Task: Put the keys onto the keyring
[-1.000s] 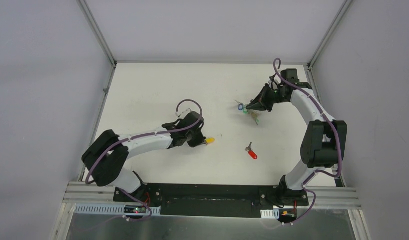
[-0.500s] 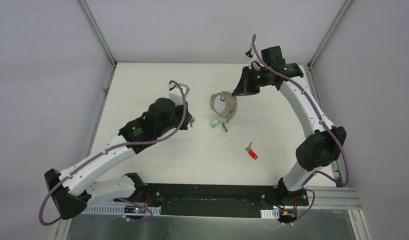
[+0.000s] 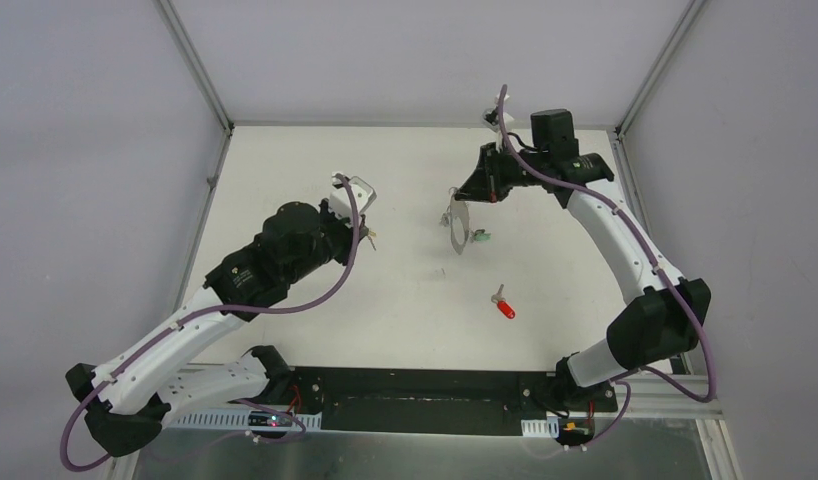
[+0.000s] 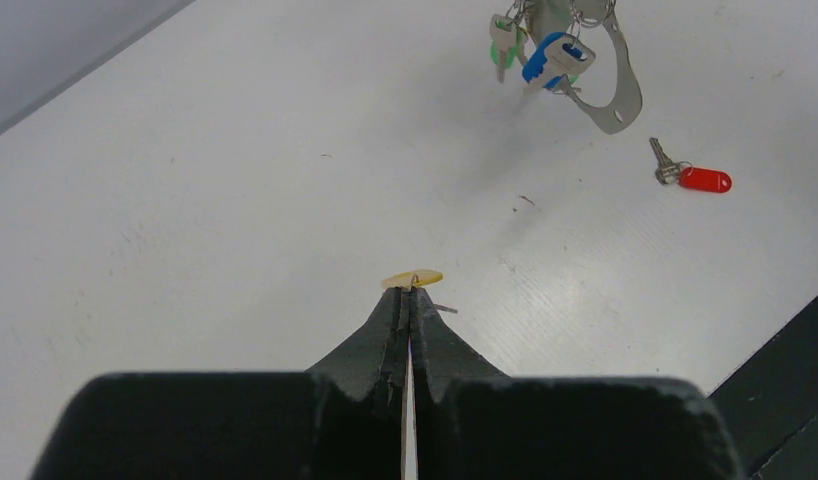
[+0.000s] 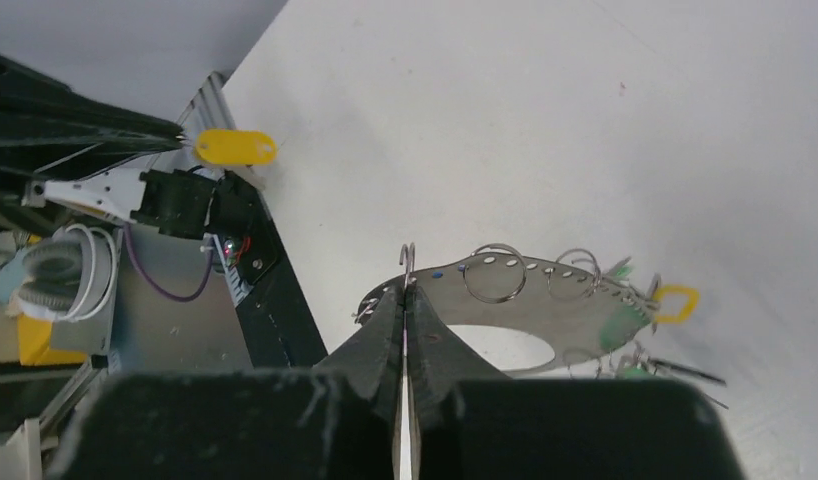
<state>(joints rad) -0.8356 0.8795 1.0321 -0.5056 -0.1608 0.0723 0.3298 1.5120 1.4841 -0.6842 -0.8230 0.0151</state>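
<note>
My left gripper (image 4: pixel 412 292) is shut on a key with a yellow tag (image 4: pixel 412 278) and holds it above the white table; in the top view that gripper (image 3: pixel 368 236) is left of centre. My right gripper (image 5: pixel 406 290) is shut on the edge of the keyring (image 5: pixel 545 300), a flat grey band with holes, and it hangs in the air (image 3: pixel 458 225). Small split rings and green (image 4: pixel 500 45), blue (image 4: pixel 550 58) and yellow (image 5: pixel 675 300) keys dangle from it. A red-tagged key (image 3: pixel 503 307) lies loose on the table.
Grey walls and aluminium posts (image 3: pixel 195 65) close the table on three sides. A black base strip (image 3: pixel 415 385) runs along the near edge. The left arm's yellow tag (image 5: pixel 235 147) shows at the upper left of the right wrist view.
The left arm lifted the yellow-tagged key off the table and swung up and back. The right arm raised the keyring off the table, and it now hangs nearly edge-on.
</note>
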